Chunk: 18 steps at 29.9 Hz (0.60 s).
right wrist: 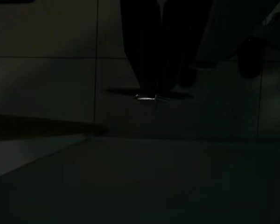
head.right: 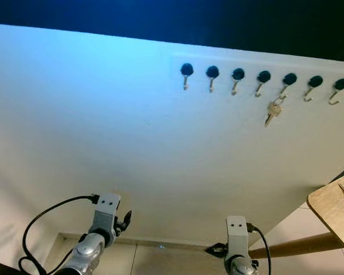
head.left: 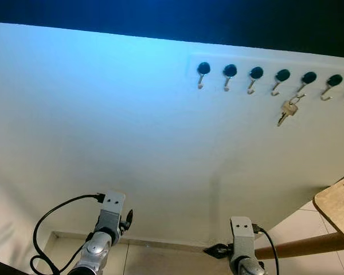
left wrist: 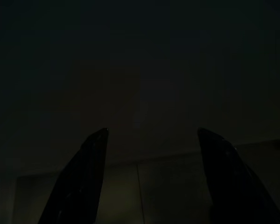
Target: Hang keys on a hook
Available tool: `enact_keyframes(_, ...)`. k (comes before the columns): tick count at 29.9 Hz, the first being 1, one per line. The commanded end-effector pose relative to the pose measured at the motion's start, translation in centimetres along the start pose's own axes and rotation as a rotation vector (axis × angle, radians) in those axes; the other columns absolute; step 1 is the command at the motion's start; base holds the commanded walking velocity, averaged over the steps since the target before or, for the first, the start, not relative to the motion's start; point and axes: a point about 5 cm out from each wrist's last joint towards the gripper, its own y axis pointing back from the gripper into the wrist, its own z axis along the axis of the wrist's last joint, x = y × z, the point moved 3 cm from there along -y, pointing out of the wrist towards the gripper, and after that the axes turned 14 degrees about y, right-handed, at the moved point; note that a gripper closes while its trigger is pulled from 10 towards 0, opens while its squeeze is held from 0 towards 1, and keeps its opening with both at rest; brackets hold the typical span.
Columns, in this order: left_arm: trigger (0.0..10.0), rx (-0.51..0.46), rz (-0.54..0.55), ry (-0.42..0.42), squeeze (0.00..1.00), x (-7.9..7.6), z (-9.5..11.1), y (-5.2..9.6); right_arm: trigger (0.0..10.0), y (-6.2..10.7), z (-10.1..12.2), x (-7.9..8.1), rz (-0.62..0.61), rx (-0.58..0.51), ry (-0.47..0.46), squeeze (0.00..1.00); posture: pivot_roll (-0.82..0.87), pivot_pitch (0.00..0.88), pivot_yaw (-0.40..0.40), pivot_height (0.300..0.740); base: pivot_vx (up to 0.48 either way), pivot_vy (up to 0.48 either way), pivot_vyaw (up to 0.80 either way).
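Hanging from the fifth hook (head.left: 307, 80) of a rack on the white wall, the keys (head.left: 288, 110) sit high up, well apart from both arms low in the head views. Left wrist view, very dark: the left gripper (left wrist: 151, 177) is spread wide, empty. Right wrist view: the right gripper (right wrist: 164, 51) has its fingers pressed together over dim floor tiles.
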Motion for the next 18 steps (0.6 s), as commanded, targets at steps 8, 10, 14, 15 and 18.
enact_keyframes(8, 10.0, 0.014, -0.004, 0.011, 0.0, -0.18, -0.35, 0.05, 10.0, 0.03, -0.03, -0.22, -0.014, -0.002, -0.017, 0.0, 0.06, 0.027, -0.055, 0.74, -0.262, 0.0, 0.0)
enact_keyframes(10, 10.0, 0.014, -0.004, 0.012, 0.0, -0.17, -0.34, 0.05, 10.0, 0.02, 0.01, -0.2, -0.014, -0.003, -0.017, 0.0, 0.06, 0.027, -0.055, 0.74, -0.281, 0.0, 0.0)
enact_keyframes(14, 10.0, 0.014, -0.004, 0.012, 0.0, -0.14, -0.31, 0.04, 10.0, -0.01, 0.14, -0.14, -0.013, -0.006, -0.017, 0.0, 0.07, 0.026, -0.054, 0.74, -0.317, 0.0, 0.0)
enact_keyframes(15, 10.0, 0.014, -0.004, 0.012, 0.0, -0.14, -0.31, 0.03, 10.0, -0.01, 0.14, -0.14, -0.013, -0.006, -0.017, 0.0, 0.07, 0.026, -0.054, 0.74, -0.334, 0.0, 0.0)
enact_keyframes(18, 10.0, 0.014, -0.004, 0.01, 0.0, -0.12, -0.28, 0.02, 10.0, -0.02, 0.17, -0.1, -0.012, -0.006, -0.018, 0.0, 0.06, 0.027, -0.053, 0.74, -0.334, 0.0, 0.0)
